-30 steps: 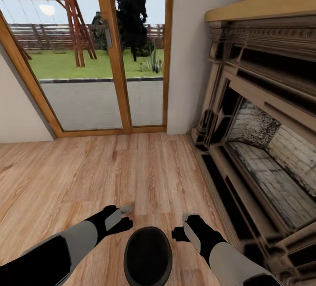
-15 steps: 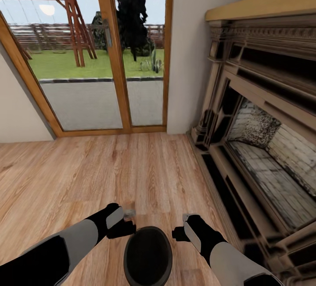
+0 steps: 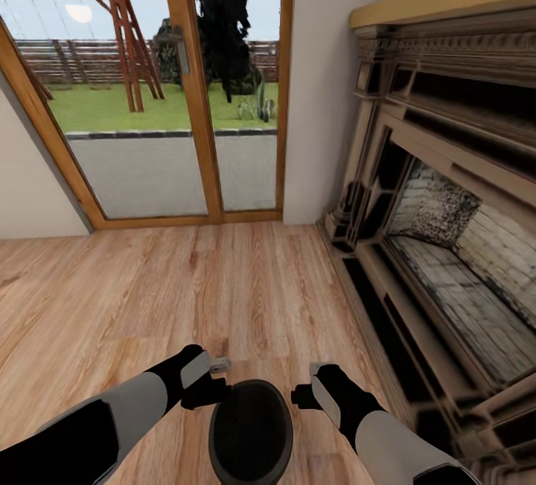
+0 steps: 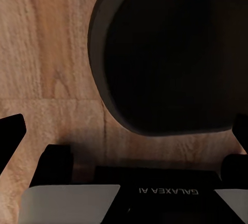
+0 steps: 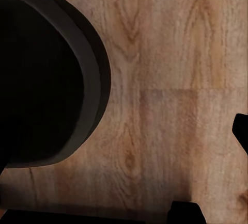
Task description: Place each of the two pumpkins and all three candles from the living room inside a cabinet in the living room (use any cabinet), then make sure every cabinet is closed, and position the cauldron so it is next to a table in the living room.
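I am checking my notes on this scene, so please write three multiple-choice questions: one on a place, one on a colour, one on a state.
1. Where does the cauldron stand?
A. on the wood floor between the two arms
B. inside the fireplace
C. on a sofa

2. What colour is the cauldron?
A. orange
B. black
C. white

3. How do the glass patio doors stand?
A. wide open
B. shut
C. taken off

Answers: 1 A, the head view shows it on the boards between the left gripper and the right gripper. 2 B, its rim and inside are black. 3 B, the frames meet with no gap.
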You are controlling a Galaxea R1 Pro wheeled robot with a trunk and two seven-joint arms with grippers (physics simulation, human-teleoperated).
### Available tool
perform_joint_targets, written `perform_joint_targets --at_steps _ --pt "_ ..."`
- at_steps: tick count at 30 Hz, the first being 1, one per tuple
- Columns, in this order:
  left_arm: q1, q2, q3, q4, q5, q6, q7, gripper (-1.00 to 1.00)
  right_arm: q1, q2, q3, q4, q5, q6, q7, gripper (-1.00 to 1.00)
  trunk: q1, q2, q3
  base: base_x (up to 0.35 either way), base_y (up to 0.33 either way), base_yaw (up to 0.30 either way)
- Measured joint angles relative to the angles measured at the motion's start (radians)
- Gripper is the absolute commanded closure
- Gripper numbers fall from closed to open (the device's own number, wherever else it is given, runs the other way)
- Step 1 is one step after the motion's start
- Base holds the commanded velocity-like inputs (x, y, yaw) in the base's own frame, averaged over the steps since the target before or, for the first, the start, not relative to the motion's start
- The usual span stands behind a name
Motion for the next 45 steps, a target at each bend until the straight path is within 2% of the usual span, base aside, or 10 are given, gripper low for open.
perform_joint_targets --at_steps 5,6,10,17,26,29,34,39,45 --pt "0.000 0.000 0.000 0.000 -0.001 -0.002 0.000 -1.00 0.001 0.003 0.010 -0.001 0.000 0.001 0.000 -1.00 0.019 -0.035 -0.016 0.000 0.000 0.019" --pt "0.001 -0.001 0.000 0.000 -0.001 -0.004 0.000 -1.00 0.002 0.003 0.030 -0.001 0.000 0.000 0.000 -1.00 0.023 -0.042 -0.019 0.000 0.000 0.115" --pt "0.001 0.000 0.000 0.000 -0.001 -0.005 0.000 -1.00 0.004 0.003 0.040 -0.001 0.000 -0.001 -0.001 -1.00 0.038 -0.070 -0.031 0.000 0.000 0.213" --pt "0.002 0.000 0.000 0.000 -0.001 -0.008 0.000 -1.00 0.005 0.003 0.043 -0.002 0.000 -0.002 -0.001 -1.00 0.065 -0.119 -0.053 0.000 0.000 0.106" --pt "0.002 -0.003 -0.001 -0.002 -0.001 -0.047 0.000 -1.00 0.002 0.000 0.043 -0.008 0.003 -0.007 -0.001 -1.00 0.100 -0.182 -0.081 0.000 0.000 0.003" --pt "0.002 -0.015 -0.001 -0.015 -0.002 -0.062 0.000 -1.00 0.000 -0.001 0.044 -0.007 0.005 -0.014 -0.003 -1.00 0.111 -0.203 -0.091 0.000 0.000 0.000" --pt "0.002 -0.016 -0.002 -0.017 -0.003 -0.068 0.000 -1.00 0.000 -0.001 0.044 -0.007 0.006 -0.031 -0.003 -1.00 0.130 -0.238 -0.107 0.000 0.000 0.000" --pt "0.001 -0.015 -0.002 -0.017 -0.003 -0.138 0.000 -1.00 -0.001 -0.002 0.048 -0.007 0.008 -0.061 -0.011 -1.00 0.150 -0.273 -0.122 0.000 0.000 0.000" --pt "-0.006 -0.008 -0.002 -0.017 -0.004 -0.159 0.001 -1.00 -0.015 0.000 0.051 -0.005 0.006 -0.066 -0.013 -1.00 0.173 -0.315 -0.141 0.000 0.000 0.000"
